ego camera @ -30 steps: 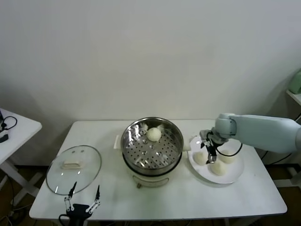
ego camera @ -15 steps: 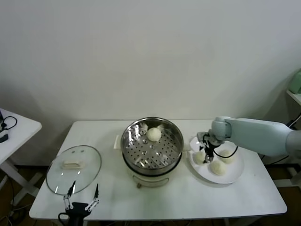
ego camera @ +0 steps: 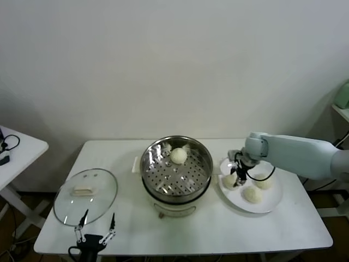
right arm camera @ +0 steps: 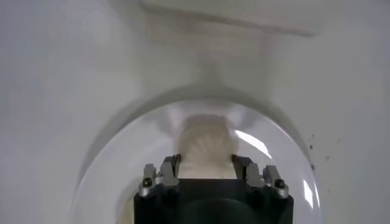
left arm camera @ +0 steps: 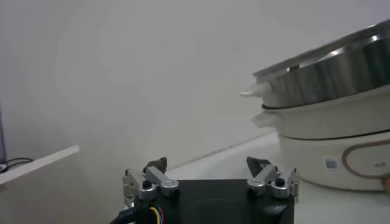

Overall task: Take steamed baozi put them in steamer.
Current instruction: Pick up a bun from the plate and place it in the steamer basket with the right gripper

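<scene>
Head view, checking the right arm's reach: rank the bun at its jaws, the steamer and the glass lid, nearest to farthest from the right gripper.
1. Bun at the right gripper, on the plate.
2. Steamer, centre, toward the robot's left.
3. Glass lid, far left.

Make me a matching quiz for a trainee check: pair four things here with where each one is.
1 glass lid
2 left gripper
3 right gripper
4 steamer

a over the plate, around a bun
b mid-table, one bun inside
c flat on the table's left side
d at the table's near edge, by the lid

Pairs: 1-c, 2-d, 3-a, 4-b
</scene>
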Motion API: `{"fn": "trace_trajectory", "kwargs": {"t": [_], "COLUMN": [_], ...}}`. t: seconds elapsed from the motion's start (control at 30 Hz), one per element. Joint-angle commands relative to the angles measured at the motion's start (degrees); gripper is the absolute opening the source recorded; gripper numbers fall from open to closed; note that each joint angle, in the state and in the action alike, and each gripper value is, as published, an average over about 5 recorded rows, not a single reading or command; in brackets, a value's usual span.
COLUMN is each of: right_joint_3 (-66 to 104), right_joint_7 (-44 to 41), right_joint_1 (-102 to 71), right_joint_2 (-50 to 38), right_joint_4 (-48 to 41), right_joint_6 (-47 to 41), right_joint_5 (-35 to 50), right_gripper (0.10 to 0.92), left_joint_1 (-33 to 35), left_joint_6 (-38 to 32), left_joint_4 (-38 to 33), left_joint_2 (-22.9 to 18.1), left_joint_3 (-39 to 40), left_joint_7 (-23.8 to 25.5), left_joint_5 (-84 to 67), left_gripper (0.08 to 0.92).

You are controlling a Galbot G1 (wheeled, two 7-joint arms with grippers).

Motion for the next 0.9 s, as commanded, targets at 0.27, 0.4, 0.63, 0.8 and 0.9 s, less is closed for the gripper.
{"fn": "trace_trajectory", "kwargs": {"t": [0.27, 0.4, 0.63, 0.8, 0.9], "right_joint_3": [-18.23, -20.6, -15.46, -7.08, -2.87], "right_joint_7": [-11.66, -13.7, -13.88, -10.1, -7.73], "right_joint_1": [35.43, 44.46, 49.17, 43.99, 39.46], "right_joint_2": [-0.7, 1.48, 7.0, 12.78, 17.71], "right_joint_4": [12.84, 16.24, 19.13, 19.09, 17.1], "right_joint_6": [6.16, 6.3, 3.57, -0.91, -2.71], "right_joint_5": [10.29, 16.57, 24.33, 28.05, 28.69], "right_gripper": [0.595, 0.596, 0.594, 0.594, 0.594], "left_joint_1": [1.01, 1.48, 2.12, 2.2, 2.31], "left_joint_6": [0.11, 0.13, -0.09, -0.24, -0.24], "left_joint_4": [-1.41, -2.06, -2.66, -2.77, -3.24], "left_joint_2": [-1.26, -0.93, -0.39, -0.41, -0.56], "left_joint_3": [0.08, 0.23, 0.25, 0.37, 0.54], "left_joint_7": [0.01, 0.08, 0.08, 0.11, 0.27], "left_joint_5": [0.12, 0.11, -0.14, 0.27, 0.42], "left_gripper": [0.823, 0.823, 0.823, 0.823, 0.823]}}
